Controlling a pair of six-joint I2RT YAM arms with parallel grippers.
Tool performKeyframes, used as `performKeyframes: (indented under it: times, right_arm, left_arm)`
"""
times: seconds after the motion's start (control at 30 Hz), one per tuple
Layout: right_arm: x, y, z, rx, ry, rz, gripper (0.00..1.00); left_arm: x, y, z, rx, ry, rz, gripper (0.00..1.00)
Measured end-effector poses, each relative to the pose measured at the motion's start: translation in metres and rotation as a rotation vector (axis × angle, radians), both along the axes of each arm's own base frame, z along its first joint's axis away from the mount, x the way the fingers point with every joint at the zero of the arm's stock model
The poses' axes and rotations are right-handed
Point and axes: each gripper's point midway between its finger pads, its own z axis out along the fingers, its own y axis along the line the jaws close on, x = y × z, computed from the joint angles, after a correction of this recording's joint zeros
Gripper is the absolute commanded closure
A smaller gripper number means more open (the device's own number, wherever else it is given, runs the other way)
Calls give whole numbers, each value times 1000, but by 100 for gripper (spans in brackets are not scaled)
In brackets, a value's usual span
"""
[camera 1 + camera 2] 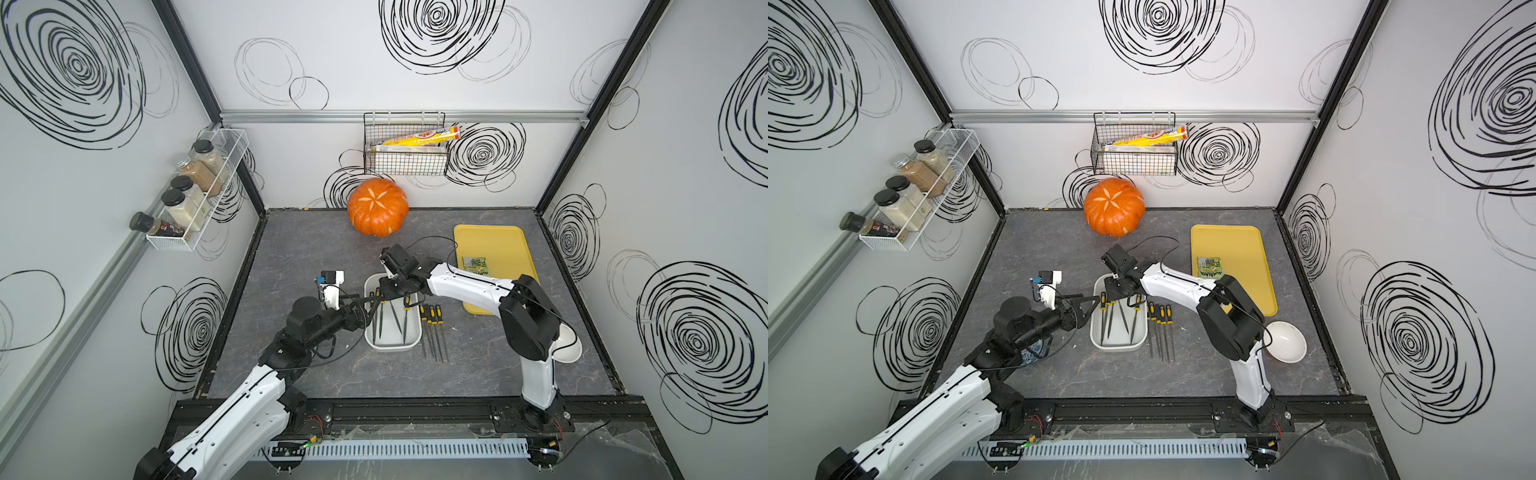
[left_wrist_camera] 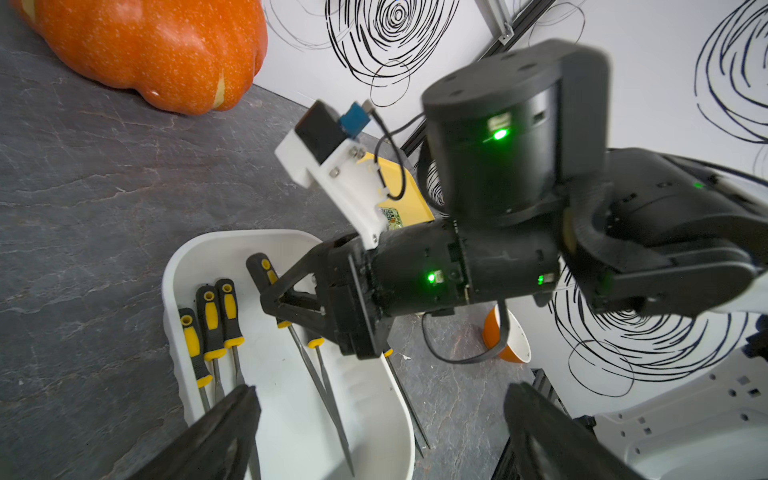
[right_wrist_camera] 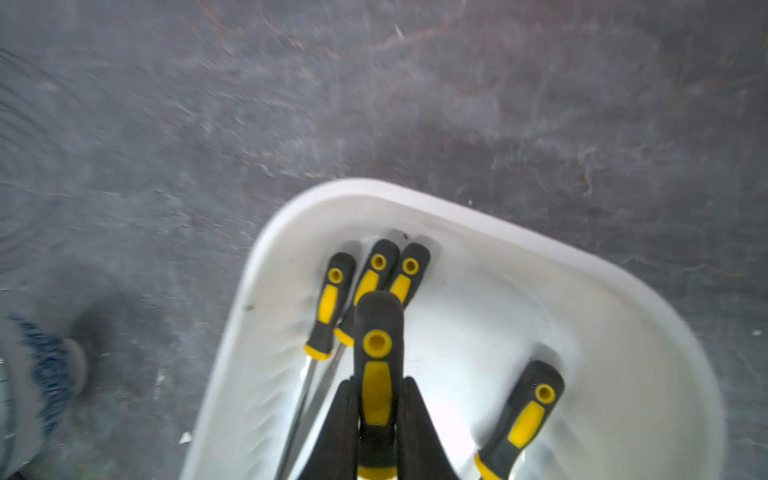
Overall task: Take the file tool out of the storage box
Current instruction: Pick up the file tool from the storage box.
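Pinching the black-and-yellow handle of a slim metal file tool [image 3: 377, 332], the right hand [image 3: 377, 399] presses one finger against each side of the grip, over the far end of the white, round-cornered plastic storage box [image 1: 392, 347]. The file tool's handle end sits higher than the other handles. In the left wrist view its shaft slants down toward the box floor, so the tool is inside the box.

Four more files with matching handles lie in the box: three files [image 3: 334, 303] bunched by one long wall and a lone file [image 3: 528, 415] by the opposite wall.

The left hand [image 2: 382, 390] is spread wide and holds nothing. It is at the box's long side nearest the left arm, well above the rim.

Four loose files [image 1: 434, 324] lie in a row on the grey stone-patterned tabletop [image 1: 311, 257], just beside the box on the right arm's side. An orange pumpkin [image 1: 377, 208] stands at the back. A flat yellow tray [image 1: 494, 245] lies further to the right.
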Motion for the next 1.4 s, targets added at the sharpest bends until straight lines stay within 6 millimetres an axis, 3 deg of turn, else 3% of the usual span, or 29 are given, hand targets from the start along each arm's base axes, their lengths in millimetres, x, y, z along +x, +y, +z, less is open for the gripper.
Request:
performKeyframes:
  times: [0.17,0.4,0.5,0.67,0.83,0.93,1.23,1.4]
  right_arm:
    - [-2,7,53,225,-72,76,92]
    - [-4,-10,75,426,-93,148,95]
    - [-17,-10,92,510,-116,183,95]
    - [-38,-15,139,692,-199,218,95]
    - [-47,-20,174,822,-257,228,95]
    - [-47,-20,179,853,-265,224,95]
    - [-46,-20,172,870,-244,206,95]
    - [-47,-17,164,865,-226,203,95]
  left_arm:
    - [-5,-6,2,-32,-19,-45,1]
    - [-9,-19,-9,-55,23,-126,2]
    - [-9,-26,-18,-53,52,-161,3]
    - [-17,-44,-34,-36,101,-232,8]
    - [-22,-52,-36,-35,104,-268,16]
    - [-23,-55,-33,-38,88,-278,25]
    - [-25,-57,-34,-34,86,-286,36]
    - [-23,-55,-32,-30,76,-270,38]
